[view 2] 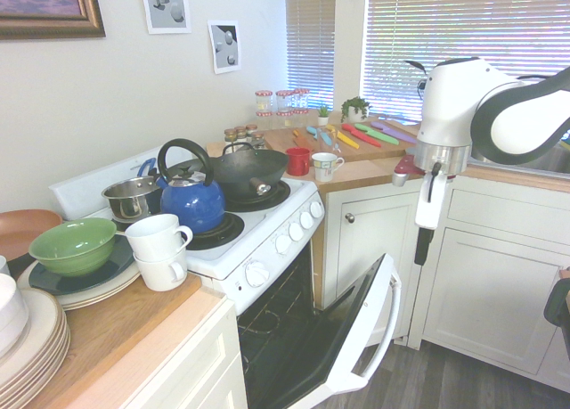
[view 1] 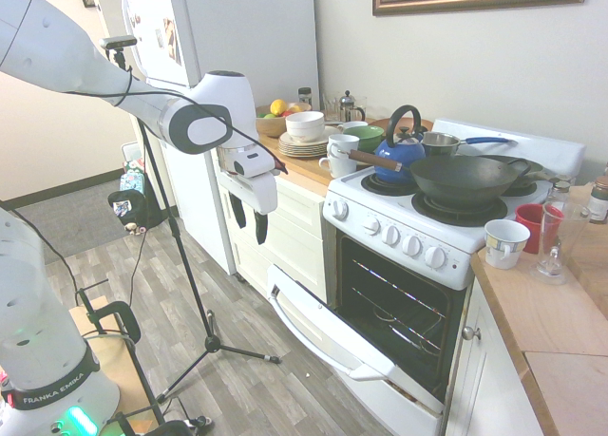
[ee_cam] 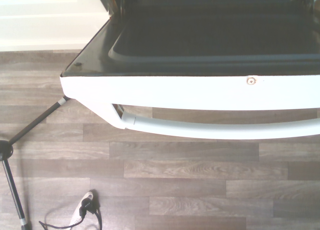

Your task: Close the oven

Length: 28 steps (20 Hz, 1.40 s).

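A white stove (view 1: 446,232) stands between light kitchen cabinets, its oven cavity dark and open. The oven door (view 1: 332,336) hangs partway down, tilted out into the room at a slant, neither flat nor shut. Its long white handle (ee_cam: 220,130) runs along the outer edge, seen from directly above in the wrist view, over grey wood-look flooring.

The white robot arm reaches in from the side of the room, bending down so its gripper (view 1: 259,225) hangs above and apart from the door's outer edge, touching nothing. The dark fingers point down and stand apart with nothing between them.

On the cooktop sit a large dark wok (view 1: 465,180), a blue kettle (view 1: 399,151) and a small steel saucepan (view 2: 132,198). The counter on the far side holds stacked plates (view 1: 304,146), a green bowl (view 2: 73,244) and white mugs (view 2: 158,249); the near counter holds a patterned cup (view 1: 505,241) and a red cup (view 1: 532,222).

My judgement of the risks: the door must be pushed up from beneath or behind its edge, so a gripper coming down onto the handle would press the door open further. A push near one corner could let the fingers slide off the smooth curved handle. A fast swing might slam the door, rattle the racks (view 1: 399,308) inside and jolt the wok, whose handle points sideways across the cooktop.
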Available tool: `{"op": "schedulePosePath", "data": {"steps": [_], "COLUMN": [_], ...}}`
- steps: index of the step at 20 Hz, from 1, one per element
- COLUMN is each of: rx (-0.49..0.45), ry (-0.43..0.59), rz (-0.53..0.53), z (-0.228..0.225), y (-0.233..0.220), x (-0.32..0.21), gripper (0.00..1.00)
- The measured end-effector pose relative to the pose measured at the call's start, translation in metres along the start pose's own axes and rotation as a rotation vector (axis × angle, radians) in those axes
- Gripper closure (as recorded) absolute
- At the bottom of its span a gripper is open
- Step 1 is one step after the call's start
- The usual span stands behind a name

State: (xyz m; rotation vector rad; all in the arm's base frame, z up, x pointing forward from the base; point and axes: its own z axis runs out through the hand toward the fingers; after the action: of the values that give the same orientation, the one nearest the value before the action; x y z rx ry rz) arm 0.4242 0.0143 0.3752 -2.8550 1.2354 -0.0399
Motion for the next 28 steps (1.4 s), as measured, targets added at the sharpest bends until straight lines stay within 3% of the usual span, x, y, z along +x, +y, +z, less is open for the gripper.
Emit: {"op": "schedulePosePath", "data": {"steps": [4,10,17,28], "rx": [-0.024,-0.075,-0.045,-0.009], "ry": [-0.02,-0.161,-0.093,-0.054], "rz": [-0.003,0.046,-0.023,-0.056], "z": [0.01,0.084,0.185,0.276], "y": [0.001,0.002,0.003,-0.032], "x": [-0.001,-0.01,0.006,0.069], "gripper": [0.0,0.0,0.0,0.0]}}
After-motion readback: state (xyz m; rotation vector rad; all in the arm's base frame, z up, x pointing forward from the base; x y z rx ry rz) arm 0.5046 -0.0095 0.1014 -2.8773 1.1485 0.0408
